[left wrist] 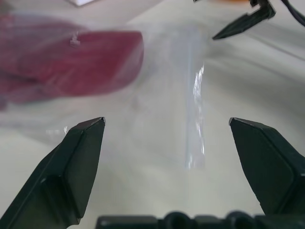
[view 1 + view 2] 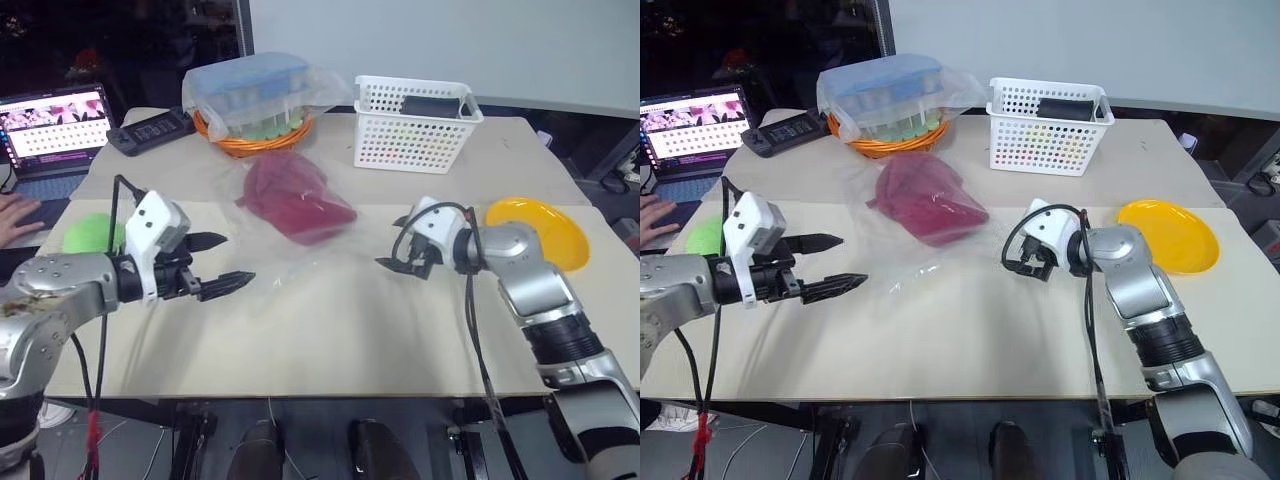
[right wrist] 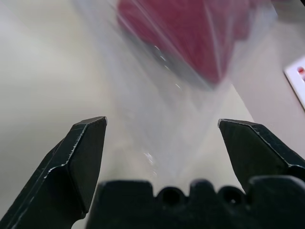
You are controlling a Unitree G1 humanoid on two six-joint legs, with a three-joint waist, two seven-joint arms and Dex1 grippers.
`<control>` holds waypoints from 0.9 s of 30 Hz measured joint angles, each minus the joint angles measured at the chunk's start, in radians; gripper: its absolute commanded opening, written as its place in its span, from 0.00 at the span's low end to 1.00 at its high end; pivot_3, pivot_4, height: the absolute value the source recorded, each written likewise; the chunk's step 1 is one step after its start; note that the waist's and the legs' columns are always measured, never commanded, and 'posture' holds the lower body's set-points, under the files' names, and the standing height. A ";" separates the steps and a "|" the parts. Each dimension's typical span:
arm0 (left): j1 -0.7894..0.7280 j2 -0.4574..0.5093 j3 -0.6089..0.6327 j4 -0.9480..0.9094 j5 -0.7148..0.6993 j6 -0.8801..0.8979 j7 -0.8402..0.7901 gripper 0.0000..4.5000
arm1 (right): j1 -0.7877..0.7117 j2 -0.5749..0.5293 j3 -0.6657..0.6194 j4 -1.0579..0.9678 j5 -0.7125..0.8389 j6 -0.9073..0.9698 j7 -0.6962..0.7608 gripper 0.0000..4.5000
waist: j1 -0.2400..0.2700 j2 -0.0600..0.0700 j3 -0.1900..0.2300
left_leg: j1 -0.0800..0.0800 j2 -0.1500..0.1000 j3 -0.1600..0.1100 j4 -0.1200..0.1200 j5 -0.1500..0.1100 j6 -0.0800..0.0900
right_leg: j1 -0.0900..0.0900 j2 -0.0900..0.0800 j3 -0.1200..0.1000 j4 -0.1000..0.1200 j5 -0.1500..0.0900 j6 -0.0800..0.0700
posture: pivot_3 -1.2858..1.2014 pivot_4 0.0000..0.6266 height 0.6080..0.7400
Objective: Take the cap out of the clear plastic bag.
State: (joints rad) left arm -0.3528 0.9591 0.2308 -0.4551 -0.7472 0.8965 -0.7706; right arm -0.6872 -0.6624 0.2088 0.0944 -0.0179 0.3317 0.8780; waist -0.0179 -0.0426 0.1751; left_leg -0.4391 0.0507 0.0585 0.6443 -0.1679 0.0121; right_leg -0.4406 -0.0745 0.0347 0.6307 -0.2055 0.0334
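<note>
The beige desk [image 2: 330, 330] carries the clear plastic bag [image 2: 275, 215] mid-surface, a white basket [image 2: 412, 125] and orange basket [image 2: 250, 140] along its far edge, a yellow plate [image 2: 545, 230] near its right edge, and a green lump [image 2: 90, 232] near its left edge.

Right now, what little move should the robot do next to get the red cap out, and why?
Probably ease the right gripper forward to pinch the near edge of the clear plastic bag. Both grippers are open and empty, the cap lies inside the bag, and the left gripper waits beside it.
</note>
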 measured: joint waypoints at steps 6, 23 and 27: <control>-0.009 0.000 -0.016 0.014 0.000 0.000 -0.004 1.00 | -0.009 0.029 -0.005 0.051 -0.022 -0.033 -0.060 0.99 | 0.000 0.000 0.000 | 0.000 0.000 0.000 0.000 0.000 0.000 | 0.000 0.000 0.000 0.000 0.000 0.000 | 0.52 0.24 0.92; 0.011 0.013 -0.006 0.019 0.000 0.000 -0.006 1.00 | 0.007 -0.026 -0.041 0.029 0.032 0.011 0.042 0.99 | 0.004 0.000 0.000 | 0.000 0.000 0.000 0.001 0.000 0.000 | 0.001 0.000 0.000 0.000 0.000 0.000 | 0.52 0.24 0.92; 0.013 0.013 -0.006 0.018 0.000 -0.001 -0.006 1.00 | 0.041 -0.030 -0.040 -0.004 0.043 0.043 0.064 0.99 | 0.001 0.000 0.000 | 0.000 0.000 0.000 0.001 0.000 0.000 | 0.001 0.000 0.000 0.000 0.000 0.000 | 0.52 0.24 0.92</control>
State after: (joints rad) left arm -0.3403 0.9718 0.2249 -0.4367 -0.7473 0.8956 -0.7766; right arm -0.6458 -0.6920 0.1686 0.0903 0.0253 0.3748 0.9417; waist -0.0172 -0.0427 0.1752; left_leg -0.4389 0.0507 0.0582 0.6450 -0.1678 0.0122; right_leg -0.4398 -0.0745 0.0348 0.6311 -0.2054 0.0338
